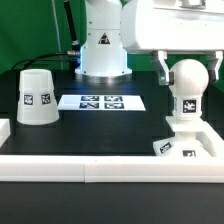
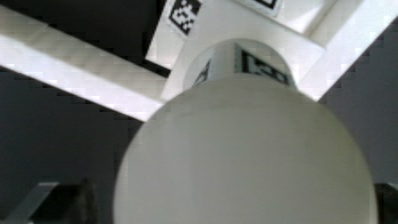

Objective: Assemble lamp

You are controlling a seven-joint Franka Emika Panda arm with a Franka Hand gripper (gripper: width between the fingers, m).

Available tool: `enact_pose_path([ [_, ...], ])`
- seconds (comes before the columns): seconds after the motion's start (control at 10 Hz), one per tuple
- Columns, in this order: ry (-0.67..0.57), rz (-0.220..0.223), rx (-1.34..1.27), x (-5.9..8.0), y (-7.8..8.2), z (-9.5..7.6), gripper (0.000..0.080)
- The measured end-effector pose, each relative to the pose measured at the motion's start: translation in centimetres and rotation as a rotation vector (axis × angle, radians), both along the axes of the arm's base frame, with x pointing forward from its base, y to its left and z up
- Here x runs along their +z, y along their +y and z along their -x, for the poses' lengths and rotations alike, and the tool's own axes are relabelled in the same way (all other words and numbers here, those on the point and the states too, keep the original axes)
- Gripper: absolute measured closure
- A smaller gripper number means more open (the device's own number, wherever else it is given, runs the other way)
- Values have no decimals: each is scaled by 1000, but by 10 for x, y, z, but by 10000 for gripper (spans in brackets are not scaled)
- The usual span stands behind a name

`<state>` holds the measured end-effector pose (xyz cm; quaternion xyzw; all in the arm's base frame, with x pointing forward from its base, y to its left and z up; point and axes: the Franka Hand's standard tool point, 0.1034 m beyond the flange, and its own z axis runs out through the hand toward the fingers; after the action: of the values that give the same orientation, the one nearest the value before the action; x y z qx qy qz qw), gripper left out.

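The ball-headed bulb [image 1: 187,78] stands upright on the small square base block [image 1: 186,140] at the exterior view's right, close behind the front rail. My gripper [image 1: 188,70] straddles the bulb's round head, one finger on each side, with a narrow gap showing; it looks open. In the wrist view the bulb head [image 2: 249,150] fills the frame, its tagged stem [image 2: 249,65] and the base [image 2: 199,22] lie beyond it, and one dark finger [image 2: 54,200] shows apart from the head. The tapered shade [image 1: 36,97] stands rim-down at the exterior view's left.
The marker board [image 1: 101,101] lies flat between the shade and the bulb. A long white rail [image 1: 100,165] runs along the front, with an end [image 1: 5,130] at the left. The robot's base [image 1: 103,45] stands behind.
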<state>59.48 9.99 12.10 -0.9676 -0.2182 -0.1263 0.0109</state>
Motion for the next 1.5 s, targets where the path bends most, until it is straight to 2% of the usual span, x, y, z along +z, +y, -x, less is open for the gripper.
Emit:
enact_pose_path([
  [0.2, 136, 16, -6, 1, 7, 1, 101],
  [0.5, 270, 38, 0, -3, 7, 5, 101],
  [0.8, 244, 35, 14, -4, 3, -1, 101],
  [0.9, 243, 35, 16, -3, 4, -1, 222],
  [1.5, 245, 30, -12, -3, 4, -1, 223],
])
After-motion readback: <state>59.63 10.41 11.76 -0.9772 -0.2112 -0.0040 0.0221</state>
